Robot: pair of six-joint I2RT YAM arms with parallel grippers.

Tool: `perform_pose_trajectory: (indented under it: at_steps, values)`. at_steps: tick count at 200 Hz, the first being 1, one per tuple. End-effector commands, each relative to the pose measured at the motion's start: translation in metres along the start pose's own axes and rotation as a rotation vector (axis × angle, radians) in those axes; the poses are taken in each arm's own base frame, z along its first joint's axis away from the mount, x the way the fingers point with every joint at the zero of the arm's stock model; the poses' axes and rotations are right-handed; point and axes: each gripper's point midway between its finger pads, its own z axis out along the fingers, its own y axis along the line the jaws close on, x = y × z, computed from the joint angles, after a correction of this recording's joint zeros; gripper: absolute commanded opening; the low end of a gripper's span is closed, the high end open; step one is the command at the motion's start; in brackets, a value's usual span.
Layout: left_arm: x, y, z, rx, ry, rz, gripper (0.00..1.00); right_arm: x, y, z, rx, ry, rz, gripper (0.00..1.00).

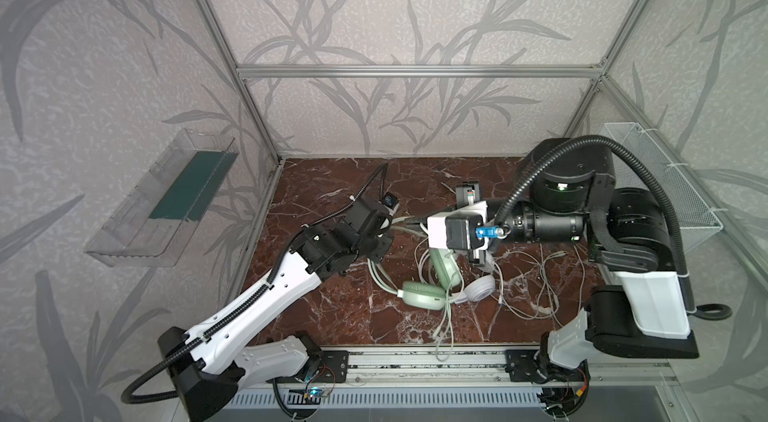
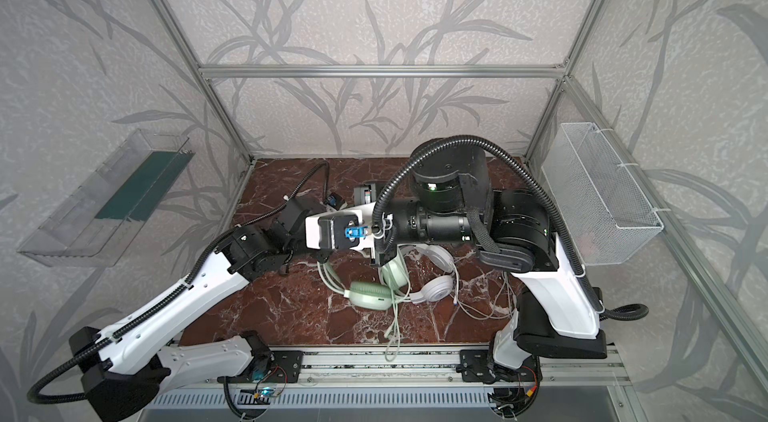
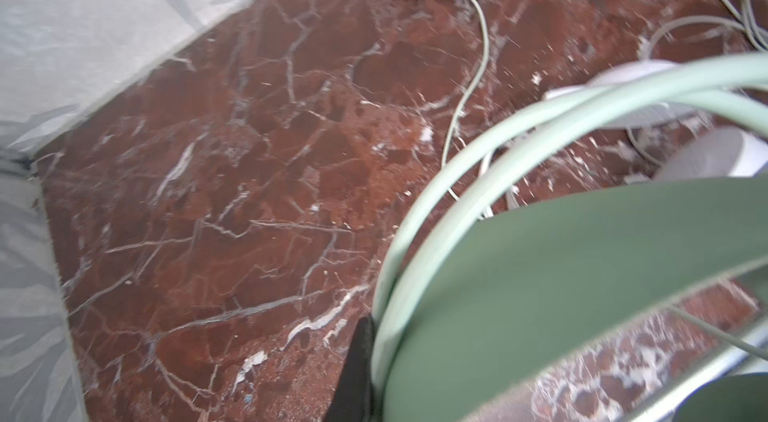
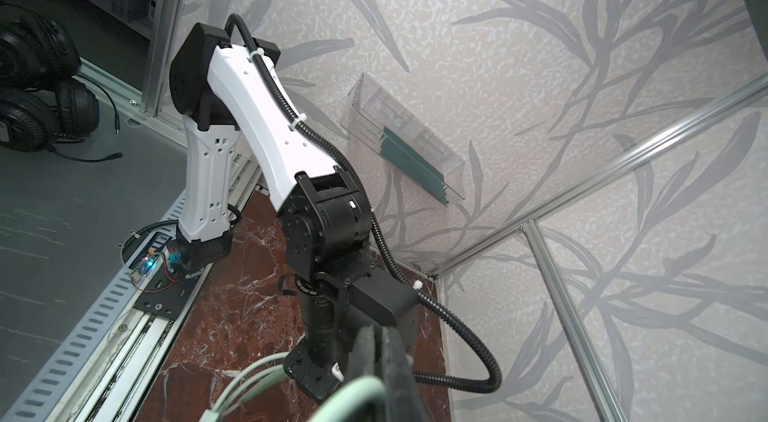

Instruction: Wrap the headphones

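Note:
The mint-green headphones [image 1: 419, 295] lie mid-table in both top views, one round cup [image 2: 370, 294] flat and the other tilted up. The white headphones [image 1: 478, 288] rest against them on the right. My left gripper [image 1: 385, 233] is shut on the mint headband and cable loops [image 3: 419, 208]; one of its fingers [image 3: 354, 372] shows black beside them. My right gripper [image 4: 376, 341] faces it, nearly tip to tip, and is shut on a mint cable loop [image 4: 353, 395]. The curved mint headband runs from my left gripper to the ear cups. A mint cable end [image 1: 444, 337] trails over the front rail.
Loose pale cables [image 1: 536, 287] sprawl over the marble table [image 1: 324, 316] on the right. A clear plastic tray [image 1: 166, 200] hangs on the left wall and a wire mesh basket [image 1: 665, 183] on the right wall. Black headphones [image 4: 37, 79] lie outside the cell.

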Motion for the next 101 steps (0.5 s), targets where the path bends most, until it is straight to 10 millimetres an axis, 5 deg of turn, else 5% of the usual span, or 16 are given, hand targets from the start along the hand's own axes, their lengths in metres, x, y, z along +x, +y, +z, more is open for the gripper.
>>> perform_pose_trajectory:
  at_steps: [1, 46, 72, 101]
  values:
    - [-0.002, -0.005, -0.013, 0.052, -0.074, 0.026, 0.0, 0.004, 0.0, -0.015, -0.036, -0.028, 0.068, 0.0]
    - [0.003, -0.036, -0.034, 0.235, -0.107, 0.047, 0.0, 0.041, -0.034, -0.009, -0.024, -0.03, 0.244, 0.0]
    - [0.018, 0.025, -0.025, -0.126, -0.041, -0.01, 0.0, 0.04, -0.046, -0.023, -0.059, -0.113, 0.349, 0.0]
    - [0.036, 0.125, -0.056, -0.555, -0.03, -0.288, 0.0, 0.033, -0.042, -0.031, -0.073, -0.16, 0.379, 0.0]
